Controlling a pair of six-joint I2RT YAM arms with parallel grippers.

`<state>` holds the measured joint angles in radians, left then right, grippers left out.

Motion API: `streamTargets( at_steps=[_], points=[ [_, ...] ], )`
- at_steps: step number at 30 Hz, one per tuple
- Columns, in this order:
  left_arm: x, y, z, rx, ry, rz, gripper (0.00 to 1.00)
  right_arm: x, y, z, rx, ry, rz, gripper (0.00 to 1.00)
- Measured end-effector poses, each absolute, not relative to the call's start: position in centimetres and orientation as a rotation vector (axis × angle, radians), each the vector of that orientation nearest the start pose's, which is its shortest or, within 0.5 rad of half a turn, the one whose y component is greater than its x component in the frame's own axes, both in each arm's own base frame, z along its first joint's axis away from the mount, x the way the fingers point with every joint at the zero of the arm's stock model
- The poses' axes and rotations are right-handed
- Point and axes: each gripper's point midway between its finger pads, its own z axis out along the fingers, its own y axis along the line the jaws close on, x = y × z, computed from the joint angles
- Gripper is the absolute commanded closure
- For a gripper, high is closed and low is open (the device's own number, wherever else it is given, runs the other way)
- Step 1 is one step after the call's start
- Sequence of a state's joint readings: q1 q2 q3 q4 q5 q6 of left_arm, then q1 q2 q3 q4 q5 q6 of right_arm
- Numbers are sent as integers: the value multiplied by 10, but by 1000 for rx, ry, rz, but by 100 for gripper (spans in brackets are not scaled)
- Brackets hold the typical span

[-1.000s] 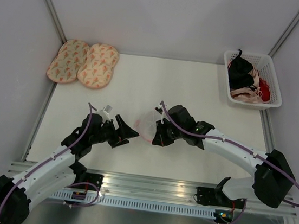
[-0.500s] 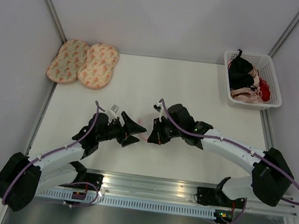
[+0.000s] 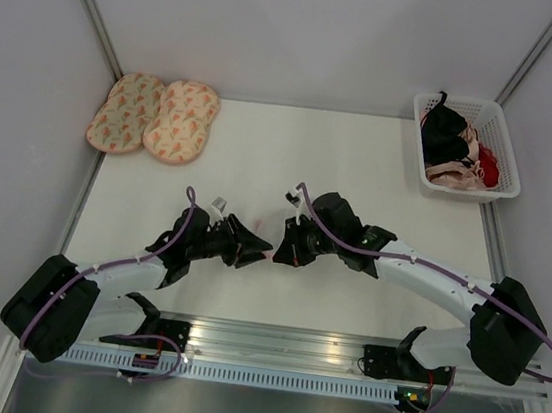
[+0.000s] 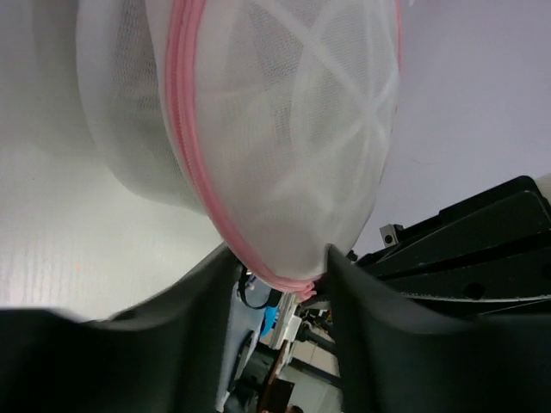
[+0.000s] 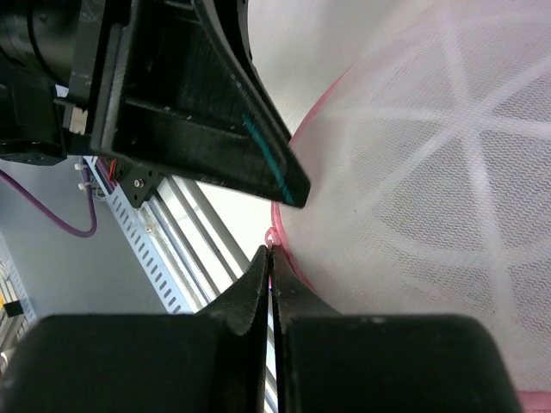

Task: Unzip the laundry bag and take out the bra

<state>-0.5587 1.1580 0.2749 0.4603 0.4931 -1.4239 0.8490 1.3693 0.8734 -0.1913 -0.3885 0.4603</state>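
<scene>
Your left gripper (image 4: 280, 262) has slid right, fingers now apart astride the laundry bag (image 4: 293, 138) rim; your right gripper (image 5: 270, 258) stays pinched shut on its pink zipper tab (image 5: 272, 235).

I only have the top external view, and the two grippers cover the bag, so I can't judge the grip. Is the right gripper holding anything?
Observer: Yes. Its wrist view shows the right gripper shut, with a small pink tab from the trim of the laundry bag at its fingertips.
Operator: And the left?
Observer: The left gripper is open, its fingers straddling the bag's pink-trimmed lower edge.
Operator: Is the zipper open at all?
Observer: The pink zipper looks closed along the stretch the left wrist view shows. The rest is out of view.
</scene>
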Motion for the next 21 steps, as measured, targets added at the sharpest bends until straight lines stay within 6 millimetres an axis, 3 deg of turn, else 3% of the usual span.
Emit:
streamTargets(
  at_steps=[1,4,14,17,21],
  points=[
    [198,-262,113,-655,2313,-1612,81,178,329,135,-696,2352,1088,100],
    [203,-262,113,-668,2294,-1598,97,177,327,138,-699,2341,1092,100],
    [206,-262,109,-654,2303,-1572,98,168,312,124,-743,2403,1022,100],
    [212,-257,112,-618,2305,-1525,98,168,296,110,-749,2470,907,99],
    [222,-253,124,-501,2312,-1448,98,183,264,92,-683,2553,616,100]
  ],
)
